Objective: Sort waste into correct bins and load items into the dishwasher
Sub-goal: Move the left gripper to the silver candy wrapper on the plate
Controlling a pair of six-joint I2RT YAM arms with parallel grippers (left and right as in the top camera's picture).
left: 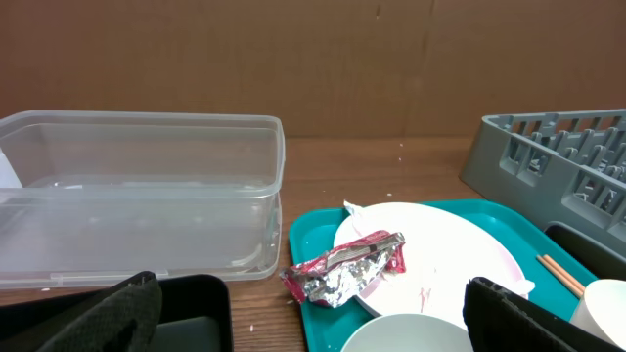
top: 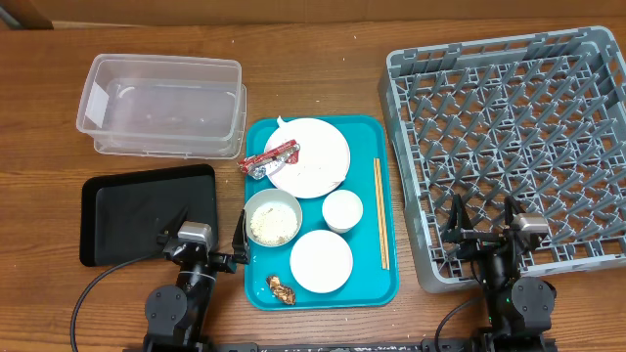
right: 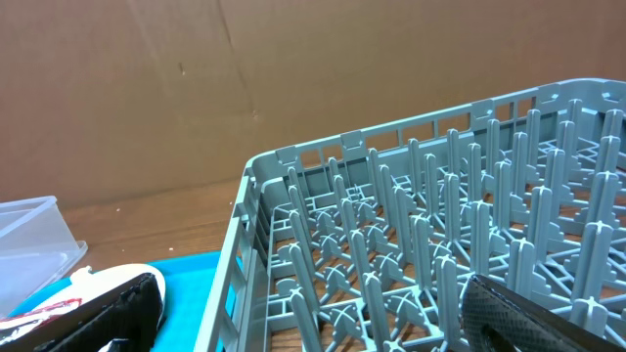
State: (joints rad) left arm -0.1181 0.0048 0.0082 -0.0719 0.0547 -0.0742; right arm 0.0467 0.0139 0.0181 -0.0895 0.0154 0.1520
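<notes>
The red-and-silver wrapper [top: 271,159] [left: 344,270] lies on the left rim of a large white plate [top: 311,156] on the teal tray [top: 386,284]. A bowl of white rice [top: 272,220], a white cup [top: 342,210], a small plate [top: 321,261], a brown food scrap [top: 281,288] and two chopsticks [top: 380,210] also lie there. The clear tub [top: 161,103] and black tray [top: 137,210] are at the left. The grey dish rack [top: 509,137] is at the right. My left gripper [top: 201,235] [left: 318,328] is open and empty beside the bowl. My right gripper [top: 481,233] [right: 313,318] is open over the rack's near-left corner.
A brown cardboard wall [left: 313,59] stands behind the table. The clear tub looks like two tubs nested, seen in the left wrist view [left: 137,196]. The rack's upright pegs [right: 440,244] fill the right wrist view.
</notes>
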